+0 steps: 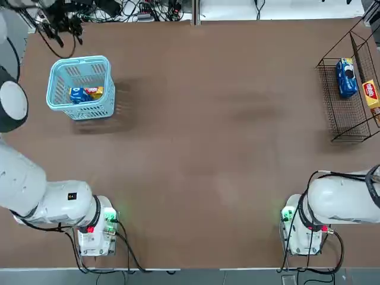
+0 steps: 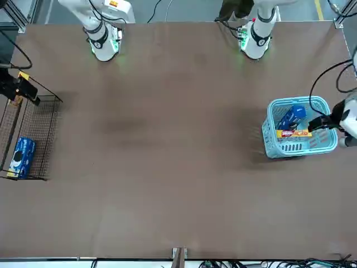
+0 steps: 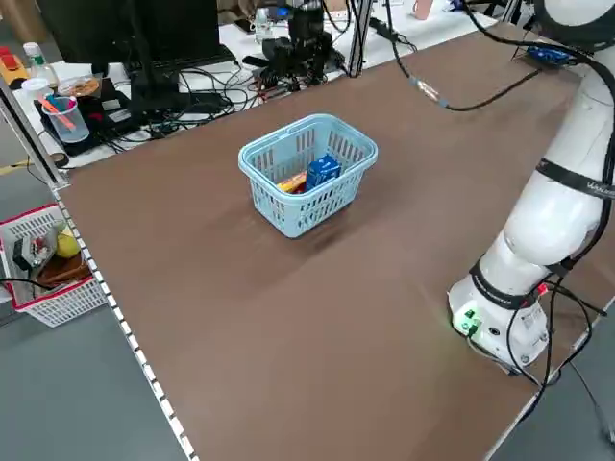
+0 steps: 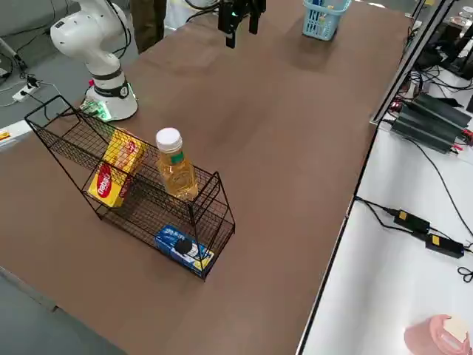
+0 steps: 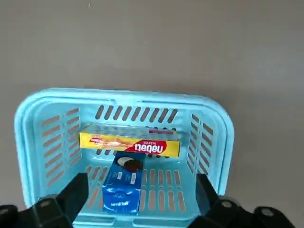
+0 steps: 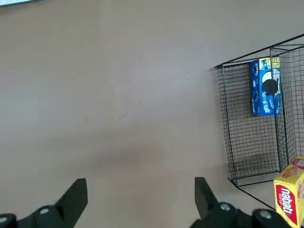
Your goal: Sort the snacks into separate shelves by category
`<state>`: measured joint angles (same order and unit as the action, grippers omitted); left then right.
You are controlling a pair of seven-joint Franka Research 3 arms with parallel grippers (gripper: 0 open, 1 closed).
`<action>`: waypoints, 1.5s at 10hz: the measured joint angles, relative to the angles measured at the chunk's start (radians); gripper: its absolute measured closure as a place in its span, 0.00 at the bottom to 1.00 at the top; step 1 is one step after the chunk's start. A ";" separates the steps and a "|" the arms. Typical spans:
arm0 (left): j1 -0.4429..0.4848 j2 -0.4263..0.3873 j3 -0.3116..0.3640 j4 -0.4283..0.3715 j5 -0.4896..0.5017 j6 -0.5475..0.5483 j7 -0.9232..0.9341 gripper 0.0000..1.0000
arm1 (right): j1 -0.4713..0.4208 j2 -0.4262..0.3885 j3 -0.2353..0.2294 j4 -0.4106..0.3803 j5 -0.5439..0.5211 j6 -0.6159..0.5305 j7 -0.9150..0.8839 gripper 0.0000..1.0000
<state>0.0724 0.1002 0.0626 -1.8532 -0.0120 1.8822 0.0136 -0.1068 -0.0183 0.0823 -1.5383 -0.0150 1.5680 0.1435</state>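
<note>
A light-blue basket (image 1: 59, 74) at the far left holds a blue packet (image 5: 121, 185) and a yellow-orange packet (image 5: 129, 141) with a red logo. My left gripper (image 5: 142, 187) hangs open high above that basket, holding nothing; it also shows as a dark shape (image 3: 298, 53). The black wire rack (image 1: 338, 119) stands at the far right. Its lower tier holds a blue packet (image 4: 185, 250), and a yellow-orange packet (image 4: 114, 174) is on the upper tier. My right gripper (image 6: 140, 190) is open and empty, well above the table beside the rack (image 6: 247, 142).
A bottle of amber liquid with a white cap (image 4: 175, 168) stands on the rack's upper tier next to the yellow-orange packet. Cables and dark equipment (image 3: 288, 58) crowd the table's far edge behind the basket. A wide stretch of brown tabletop (image 1: 208, 130) separates basket and rack.
</note>
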 joint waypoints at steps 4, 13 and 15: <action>0.022 -0.117 0.001 -0.277 0.009 0.176 -0.017 0.03 | 0.002 0.000 0.002 -0.006 0.002 0.033 0.000 0.00; 0.080 -0.176 -0.001 -0.497 0.058 0.376 0.020 0.04 | 0.014 0.000 0.024 -0.018 0.004 0.051 0.001 0.00; 0.105 -0.176 -0.001 -0.507 0.058 0.386 0.048 0.05 | 0.016 0.000 0.025 -0.019 0.004 0.051 0.001 0.00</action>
<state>0.1772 -0.0757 0.0615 -2.3600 0.0463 2.2680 0.0619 -0.0910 -0.0179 0.1068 -1.5570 -0.0110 1.6188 0.1442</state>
